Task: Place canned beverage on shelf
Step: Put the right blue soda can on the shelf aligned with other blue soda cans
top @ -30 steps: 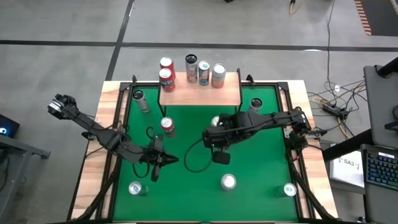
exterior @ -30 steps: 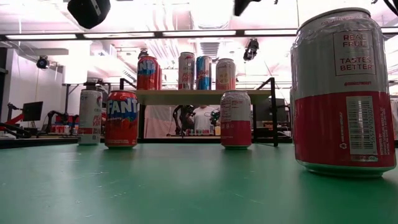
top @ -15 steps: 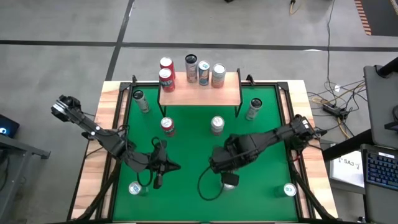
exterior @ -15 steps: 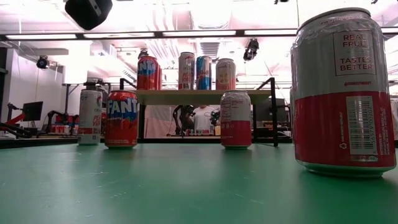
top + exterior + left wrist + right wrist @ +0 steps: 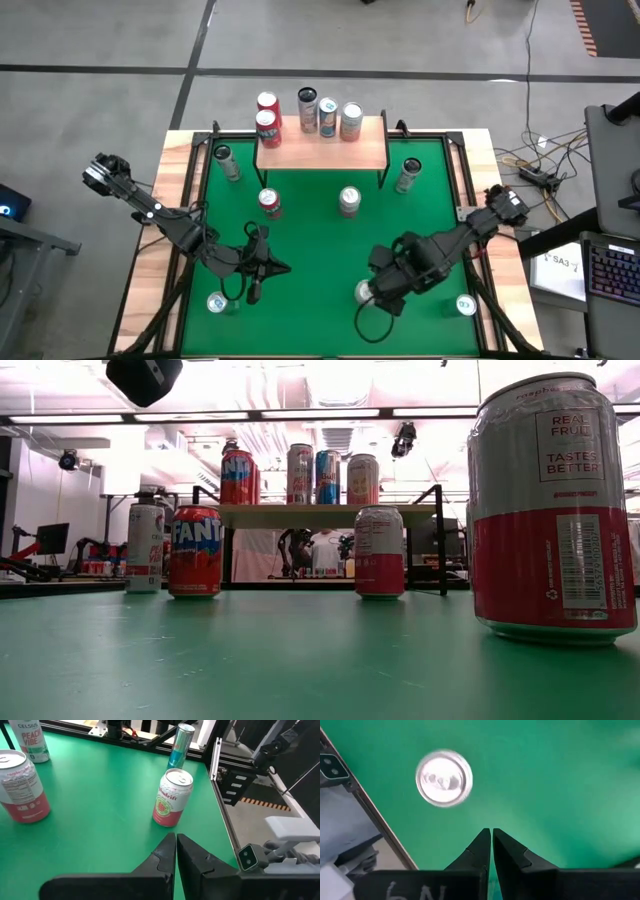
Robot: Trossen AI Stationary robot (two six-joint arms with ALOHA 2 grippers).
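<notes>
Five cans (image 5: 327,116) on shelf (image 5: 322,152); seven on green table (image 5: 310,250)

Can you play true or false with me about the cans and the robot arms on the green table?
1. Five cans stand on the shelf. True.
2. The right gripper is squeezing a can. False: its fingers are shut on nothing, above the green table, and a silver-topped can stands off to one side of it.
3. The left gripper is shut. True.
4. Every Fanta can is on the shelf. False: one stands on the table in front of the shelf.
5. The shelf has no cans on it. False: cans line its back edge.
</notes>
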